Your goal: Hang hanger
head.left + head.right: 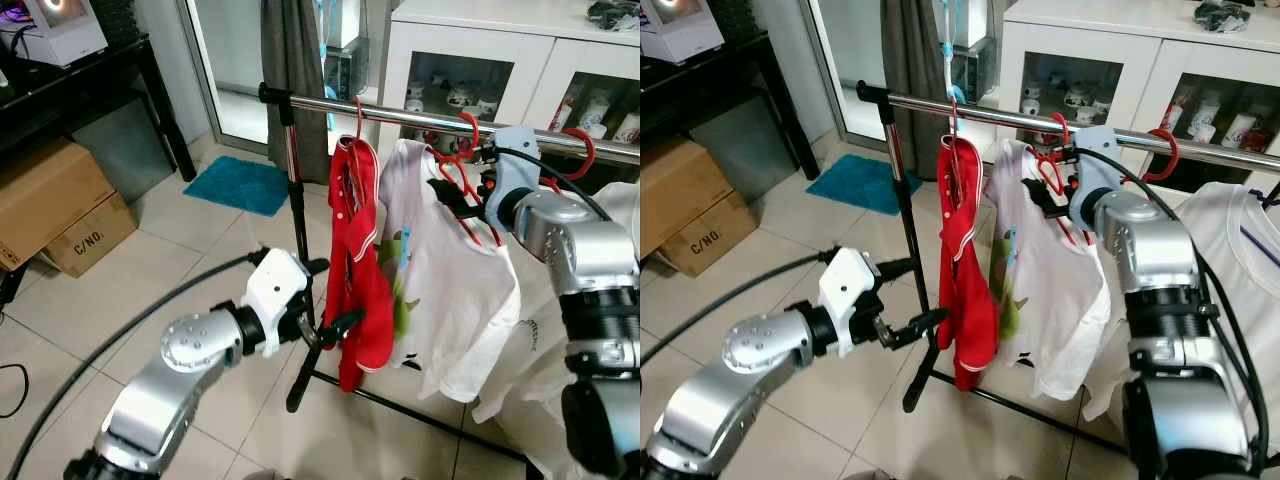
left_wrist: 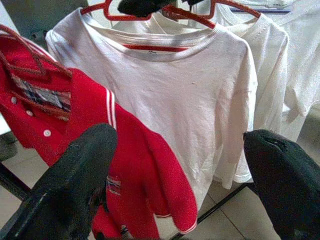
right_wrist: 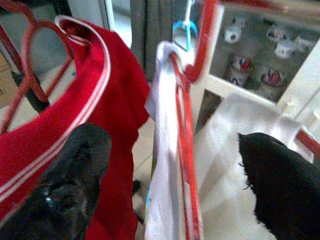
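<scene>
Left eye view: red shirt (image 1: 358, 265) beside white shirt (image 1: 450, 290).

Garment rack rail (image 1: 420, 113): runs across the scene at the height of the right gripper (image 1: 452, 197), borne at its left end by an upright post (image 1: 296, 215).
Jacket (image 1: 356, 270): hangs from the rail, just right of the post, directly ahead of the left gripper (image 1: 335, 325), whose fingers stand apart.
T-shirt (image 1: 445, 290): on a hanger (image 1: 462, 175) hooked over the rail, right of the jacket and touching it; right gripper beside this hanger, fingers spread.
Second T-shirt (image 1: 1230, 260): farther right, behind the right arm.
Cabinet (image 1: 470, 60): behind the rail.
Curtain (image 1: 292, 70): behind the post.
Mat (image 1: 238, 184): on the floor, left of the post.
Cardboard boxes (image 1: 55, 205): far left of the left gripper.
</scene>
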Controlling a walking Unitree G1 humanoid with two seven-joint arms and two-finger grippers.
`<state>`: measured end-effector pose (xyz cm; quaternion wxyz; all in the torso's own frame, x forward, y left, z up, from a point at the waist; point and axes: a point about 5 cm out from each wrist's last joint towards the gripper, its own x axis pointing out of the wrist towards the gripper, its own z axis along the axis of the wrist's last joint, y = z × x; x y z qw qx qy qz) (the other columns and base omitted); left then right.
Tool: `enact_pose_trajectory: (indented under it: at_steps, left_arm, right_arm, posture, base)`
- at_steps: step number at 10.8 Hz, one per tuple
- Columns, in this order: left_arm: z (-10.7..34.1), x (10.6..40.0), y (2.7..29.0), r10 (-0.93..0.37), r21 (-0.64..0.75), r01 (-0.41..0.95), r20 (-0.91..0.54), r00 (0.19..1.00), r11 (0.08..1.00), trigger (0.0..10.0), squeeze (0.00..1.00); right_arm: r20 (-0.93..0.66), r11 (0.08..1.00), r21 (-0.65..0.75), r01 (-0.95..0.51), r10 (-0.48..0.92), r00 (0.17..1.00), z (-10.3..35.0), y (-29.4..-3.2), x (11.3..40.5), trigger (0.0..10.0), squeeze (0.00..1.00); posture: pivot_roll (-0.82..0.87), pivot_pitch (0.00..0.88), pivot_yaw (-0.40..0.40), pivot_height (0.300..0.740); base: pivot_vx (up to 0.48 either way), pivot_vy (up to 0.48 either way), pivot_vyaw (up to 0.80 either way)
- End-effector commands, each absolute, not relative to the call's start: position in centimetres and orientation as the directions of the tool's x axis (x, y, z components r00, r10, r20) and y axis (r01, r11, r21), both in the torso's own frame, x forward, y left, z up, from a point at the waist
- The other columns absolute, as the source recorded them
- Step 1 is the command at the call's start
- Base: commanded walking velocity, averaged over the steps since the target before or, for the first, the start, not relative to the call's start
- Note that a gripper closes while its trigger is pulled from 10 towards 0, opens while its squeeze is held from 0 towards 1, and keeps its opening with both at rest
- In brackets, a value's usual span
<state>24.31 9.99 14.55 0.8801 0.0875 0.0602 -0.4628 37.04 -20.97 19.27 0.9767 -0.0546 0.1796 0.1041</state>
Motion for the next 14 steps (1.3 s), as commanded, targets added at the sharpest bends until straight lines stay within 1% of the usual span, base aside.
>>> enact_pose_trajectory:
  at_steps: [1,2,3,6,14]
  left_arm:
    - [14.4,24.6,10.6,-0.796,0.085,0.82,-0.206,0.57,0.565,10.0,0.0]
    - [14.4,24.6,10.7,-0.795,0.081,0.82,-0.206,0.57,0.567,10.0,0.0]
    - [14.4,24.5,10.8,-0.794,0.073,0.818,-0.206,0.572,0.57,10.0,0.0]
    - [14.5,24.3,10.4,-0.814,0.065,0.837,-0.2,0.545,0.544,10.0,0.0]
    - [14.6,24.5,10.6,-0.82,0.08,0.845,-0.212,0.532,0.528,10.0,0.0]
  right_arm:
    - [-0.363,0.966,-0.086,-0.243,0.197,0.911,19.6,-20.7,37.5,2.2,0.0]
    - [-0.369,0.964,-0.091,-0.249,0.199,0.908,19.5,-20.6,37.7,2.2,0.0]
    - [-0.383,0.962,-0.113,-0.25,0.191,0.904,19.1,-20.5,38.0,0.0,0.0]
    - [-0.395,0.962,-0.137,-0.237,0.166,0.903,18.8,-20.7,38.5,0.0,0.0]
    - [-0.395,0.966,-0.12,-0.23,0.166,0.904,18.5,-21.1,39.0,0.0,0.0]
  posture:
    - [0.0,0.0,0.068,0.74]
    - [0.0,0.0,0.068,0.74]
    - [0.0,0.0,0.068,0.74]
    - [0.0,0.0,0.06,0.74]
    - [0.0,0.0,0.066,0.74]
  base:
    - [0.0,0.0,0.0]
    - [0.0,0.0,0.0]
    - [0.0,0.0,0.0]
    - [0.0,0.0,0.0]
    - [0.0,0.0,0.0]
